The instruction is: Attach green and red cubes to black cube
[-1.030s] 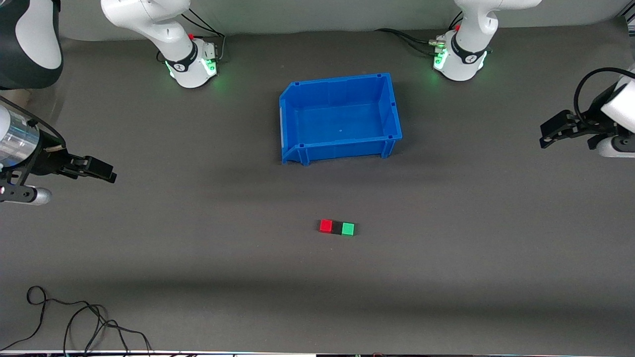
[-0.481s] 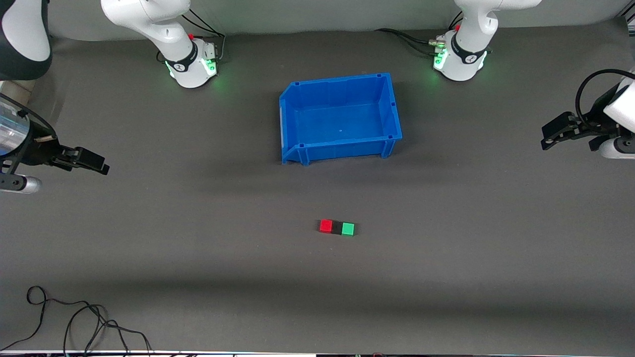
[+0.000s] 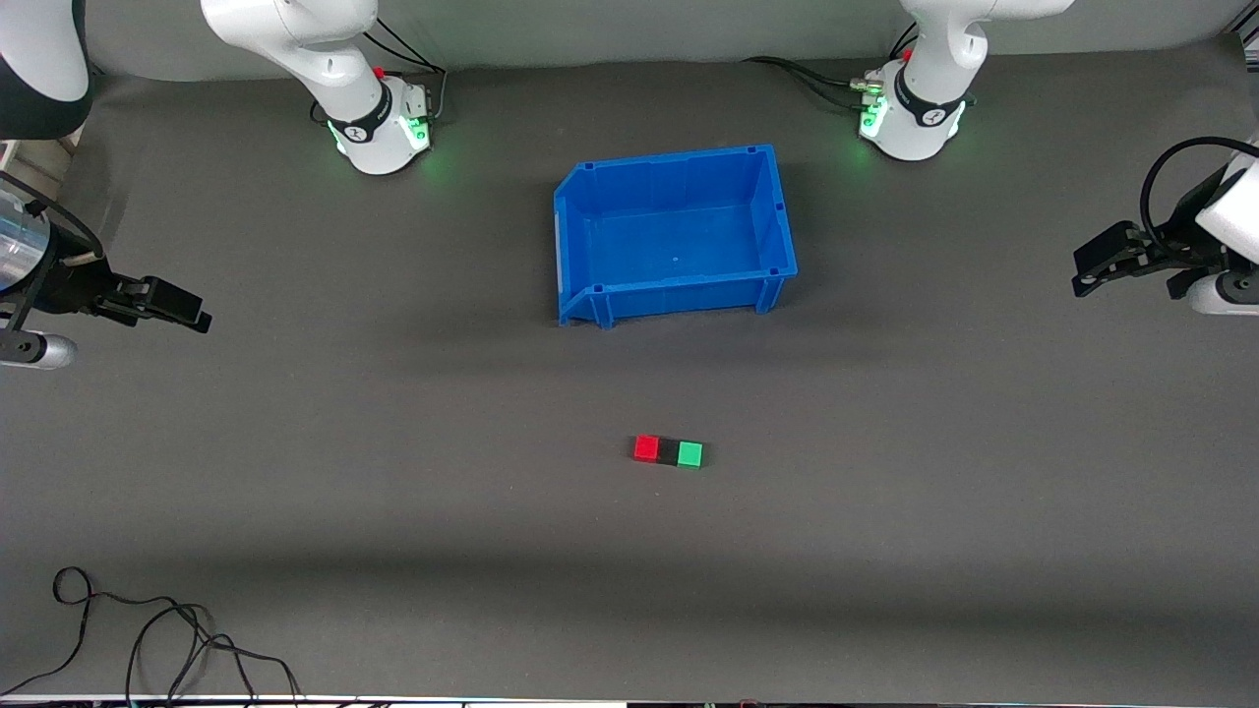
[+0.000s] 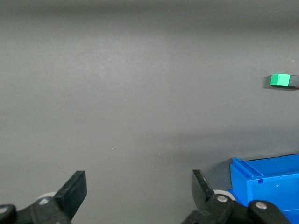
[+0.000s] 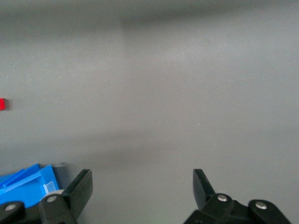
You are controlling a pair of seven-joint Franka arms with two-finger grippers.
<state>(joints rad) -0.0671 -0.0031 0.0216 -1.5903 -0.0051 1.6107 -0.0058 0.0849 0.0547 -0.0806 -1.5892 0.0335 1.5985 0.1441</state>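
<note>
A dark grey matte surface (image 3: 393, 511) fills the scene under even light, with soft shadow bands. A pale wall strip (image 3: 639, 29) runs along its top edge.

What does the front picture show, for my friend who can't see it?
A red cube, black cube and green cube sit joined in a row on a dark table, nearer the camera than an empty blue bin. Both grippers, right and left, wait open at the table's ends.

Bare bench (image 3: 885, 492) surrounds the joined cube row (image 3: 668, 451). Only the blue bin (image 3: 674, 234) stands nearby, farther from the front camera.
</note>
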